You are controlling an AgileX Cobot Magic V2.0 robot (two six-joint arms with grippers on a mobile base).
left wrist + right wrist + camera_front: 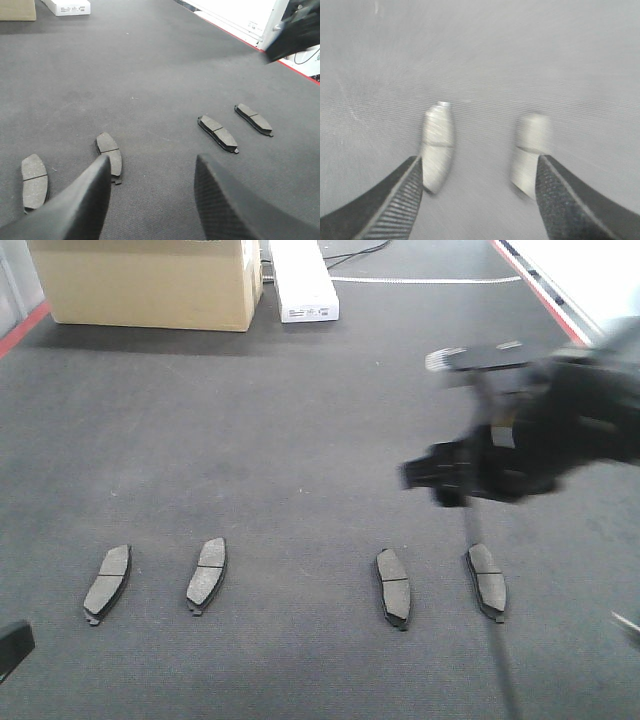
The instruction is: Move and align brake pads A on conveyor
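Several dark grey brake pads lie flat in a row on the dark conveyor: one pair on the left, another on the right. My right gripper hovers open and empty above the right pair; the view is blurred, with one pad ahead of its left finger and one ahead of its right finger. Its arm is a dark blur in the front view. My left gripper is open and empty, raised near the front edge, behind the second pad.
A cardboard box and a long white box stand at the far end of the belt. Red stripes run along both belt edges. A white surface lies beyond the right stripe.
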